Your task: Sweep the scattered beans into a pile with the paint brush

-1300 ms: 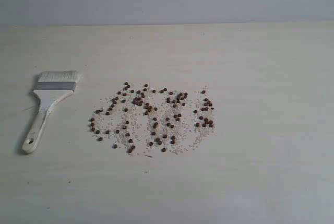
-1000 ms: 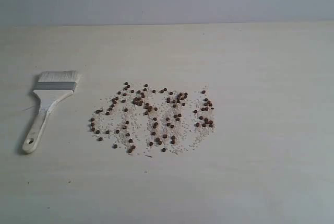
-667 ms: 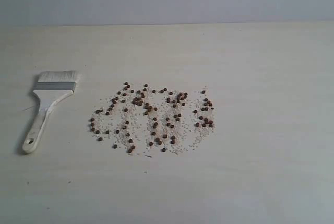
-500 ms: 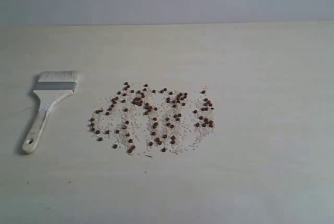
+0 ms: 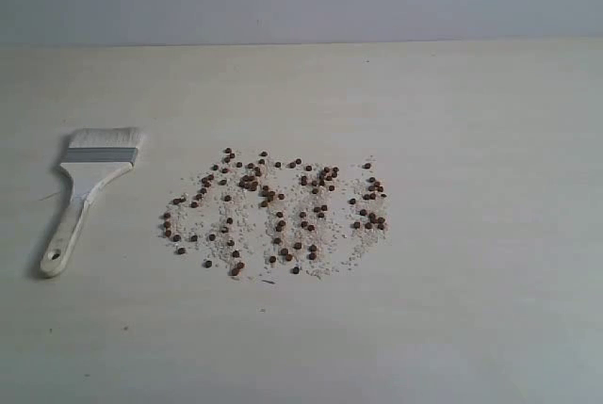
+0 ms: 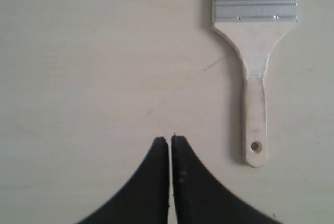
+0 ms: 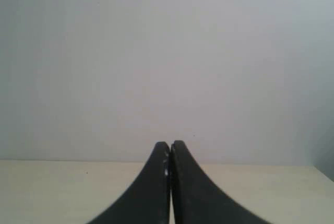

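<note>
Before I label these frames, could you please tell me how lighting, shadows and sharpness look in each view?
Exterior view: soft even light, hazy; the flat cream wooden paint brush casts a thin shadow leftward. Left wrist view: brush crisp, no glare. Right wrist view: black jaws against pale wall.

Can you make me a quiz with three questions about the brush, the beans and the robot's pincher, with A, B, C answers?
1. In the exterior view, where does the paint brush lie?
A) left of the beans, apart from them
B) on top of them
C) right of them

2. What colour are the beans?
A) green
B) reddish-brown
C) blue

3. How is the left gripper?
A) wide open
B) clamped on the brush
C) shut, holding nothing

Answers:
1 A: bare table shows between the brush and the beans.
2 B: they show as small reddish-brown dots.
3 C: in the left wrist view its jaws meet beside the brush, not on it.
</note>
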Controlling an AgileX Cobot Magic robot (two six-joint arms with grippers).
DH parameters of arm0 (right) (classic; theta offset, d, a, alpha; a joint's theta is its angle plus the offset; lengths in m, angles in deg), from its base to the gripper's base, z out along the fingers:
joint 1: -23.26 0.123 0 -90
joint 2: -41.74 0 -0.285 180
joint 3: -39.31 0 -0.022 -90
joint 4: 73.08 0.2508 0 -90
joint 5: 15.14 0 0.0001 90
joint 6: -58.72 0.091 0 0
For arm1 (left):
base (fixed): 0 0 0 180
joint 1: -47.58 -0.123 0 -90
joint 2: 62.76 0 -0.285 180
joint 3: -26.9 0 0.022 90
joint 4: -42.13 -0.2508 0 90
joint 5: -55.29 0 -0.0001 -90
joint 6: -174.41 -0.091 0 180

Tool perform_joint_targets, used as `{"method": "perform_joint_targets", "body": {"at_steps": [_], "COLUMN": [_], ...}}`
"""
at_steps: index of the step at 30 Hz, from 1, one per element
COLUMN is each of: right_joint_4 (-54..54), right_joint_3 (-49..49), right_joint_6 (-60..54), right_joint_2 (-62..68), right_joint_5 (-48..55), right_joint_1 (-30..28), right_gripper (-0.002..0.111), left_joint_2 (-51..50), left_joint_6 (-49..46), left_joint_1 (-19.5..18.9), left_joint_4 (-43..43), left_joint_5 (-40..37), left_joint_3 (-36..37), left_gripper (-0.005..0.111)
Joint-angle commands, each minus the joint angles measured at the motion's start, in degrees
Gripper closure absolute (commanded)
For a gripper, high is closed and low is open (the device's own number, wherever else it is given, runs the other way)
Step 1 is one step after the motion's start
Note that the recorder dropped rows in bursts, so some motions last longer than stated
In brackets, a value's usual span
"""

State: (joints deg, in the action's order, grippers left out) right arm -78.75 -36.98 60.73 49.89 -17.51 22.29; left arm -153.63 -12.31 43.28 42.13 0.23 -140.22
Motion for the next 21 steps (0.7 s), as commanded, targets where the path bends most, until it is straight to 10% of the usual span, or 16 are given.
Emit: {"method": "perform_joint_targets", "body": {"at_steps": [1, 11, 21], "right_joint_4": [-0.2, -0.3, -0.3], "right_joint_3": [0.1, 0.1, 0.1], "right_joint_6": [-0.2, -0.2, -0.2], "right_joint_2": [-0.4, -0.4, -0.4], "right_joint_5": [-0.5, -0.5, -0.5], "right_joint_1": [-0.4, -0.4, -0.4], "right_gripper": [0.108, 0.108, 0.108], "left_joint_2": [-10.0, -21.3, -29.2], "left_joint_6": [-0.9, 4.2, 7.1], "left_joint_1": [2.9, 12.9, 13.1], "left_joint_4": [5.4, 6.8, 6.6], "left_joint_5": [-0.2, 9.1, 7.7], "left_joint_3": [-0.9, -2.6, -5.6], "left_gripper": [0.107, 0.073, 0.059]}}
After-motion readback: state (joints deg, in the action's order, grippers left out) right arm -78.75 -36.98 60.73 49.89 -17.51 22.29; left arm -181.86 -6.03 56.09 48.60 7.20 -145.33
